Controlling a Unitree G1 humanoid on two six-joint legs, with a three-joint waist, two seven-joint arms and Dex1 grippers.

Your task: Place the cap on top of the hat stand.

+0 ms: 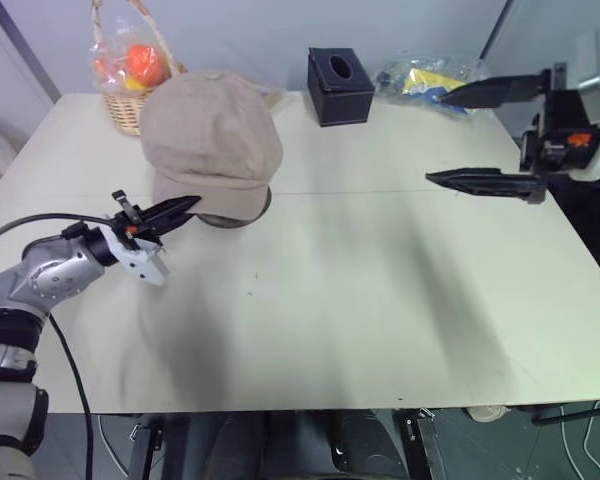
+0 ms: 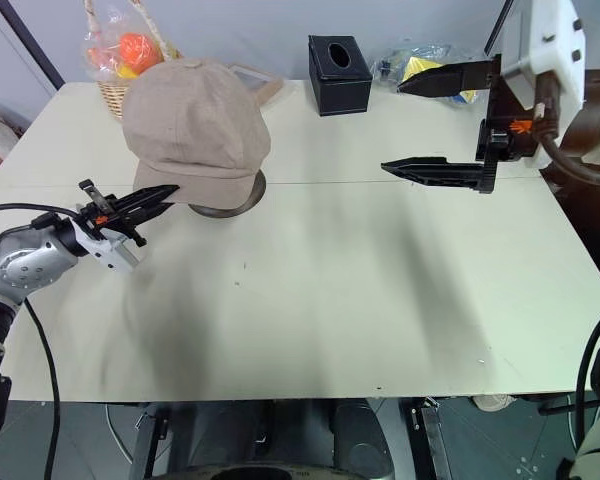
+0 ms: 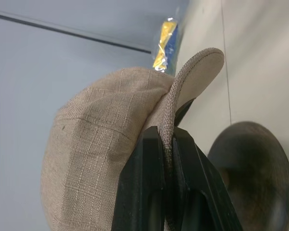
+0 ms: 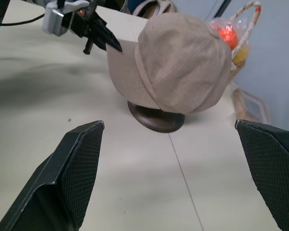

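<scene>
- Two grippers are in play, and the near one matters most: the left gripper (image 1: 185, 207), at about eight o'clock on the table (image 1: 380, 330), has its black fingers pinched together on the edge of the cap's brim, the fabric caught between them in the left wrist view.
- Just beyond those fingertips the cap (image 1: 212, 140) sits draped over the hat stand (image 1: 260, 210), around ten o'clock; only the dark round base peeks out under the brim, and the stem and top are hidden by the crown.
- My reading is that the placing is nearly done and the step in hand is the release. To do it well, part the fingers first without tugging, then draw the hand straight back toward eight o'clock, low and slow, so the brim does not drag the crown off-centre or rock the stand.
- Check that the crown hangs evenly before leaving; it seems to sit slightly toward the near-left side.
- At three o'clock the right gripper (image 2: 440, 120) hovers above the table with its fingers wide apart, holding nothing, well apart from the cap.
- Farthest back stand a black box at twelve o'clock, a wicker basket (image 1: 130, 85) at the back left and a crinkled bag (image 1: 427, 78) at one o'clock.
- No brand, label or writing can be read anywhere.
</scene>
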